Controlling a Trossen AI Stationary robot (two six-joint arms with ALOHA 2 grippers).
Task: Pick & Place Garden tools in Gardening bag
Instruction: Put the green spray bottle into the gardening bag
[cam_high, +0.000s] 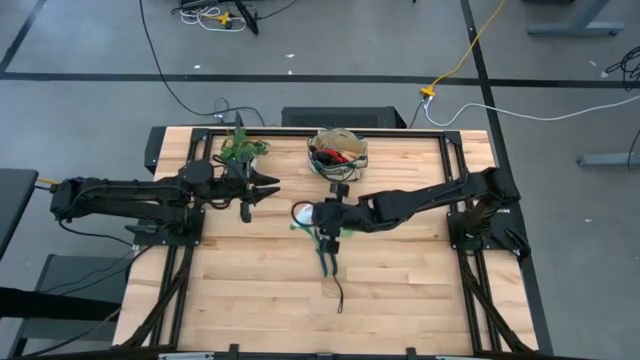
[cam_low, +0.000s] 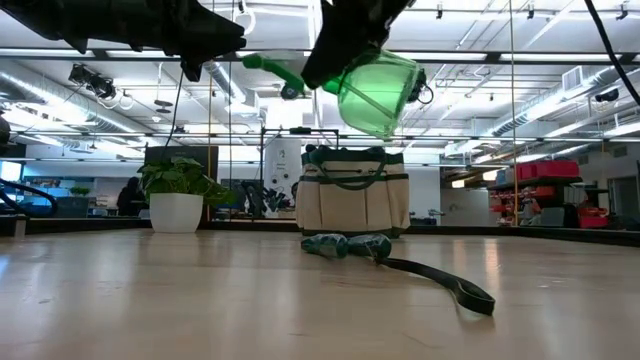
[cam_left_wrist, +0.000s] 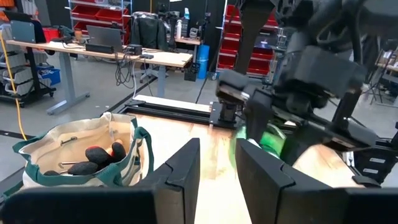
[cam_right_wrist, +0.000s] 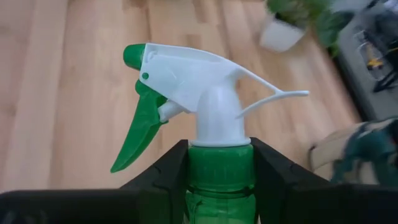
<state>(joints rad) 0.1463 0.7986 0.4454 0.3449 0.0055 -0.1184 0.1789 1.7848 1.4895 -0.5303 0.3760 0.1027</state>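
Note:
My right gripper (cam_high: 318, 215) is shut on the green spray bottle (cam_low: 378, 88) with the white trigger head (cam_right_wrist: 205, 81), high above the middle of the table. The beige gardening bag (cam_high: 337, 150) with green trim stands at the far edge, with a red-headed tool and dark things inside (cam_left_wrist: 99, 155). A dark greenish bundle (cam_low: 345, 243) and a long dark piece (cam_low: 450, 285) lie on the table under the bottle. What these two are, I cannot tell. My left gripper (cam_high: 268, 188) hovers left of the bottle, open by a narrow gap (cam_left_wrist: 216, 168) and empty. My right gripper pinches the bottle's green neck collar (cam_right_wrist: 219, 163), just under the white trigger head, between its two fingers (cam_right_wrist: 165, 171). The fingers come from the table's right. The head sticks out past the fingertips. The bottle is lifted clear and tilted, with its nozzle toward the table's left.
A leafy potted plant (cam_high: 243, 150) in a white pot (cam_low: 176, 212) stands at the far edge, left of the bag. The near half of the wooden table (cam_high: 260, 300) is bare apart from the dark piece. Black frame rails (cam_high: 170, 280) run along both sides.

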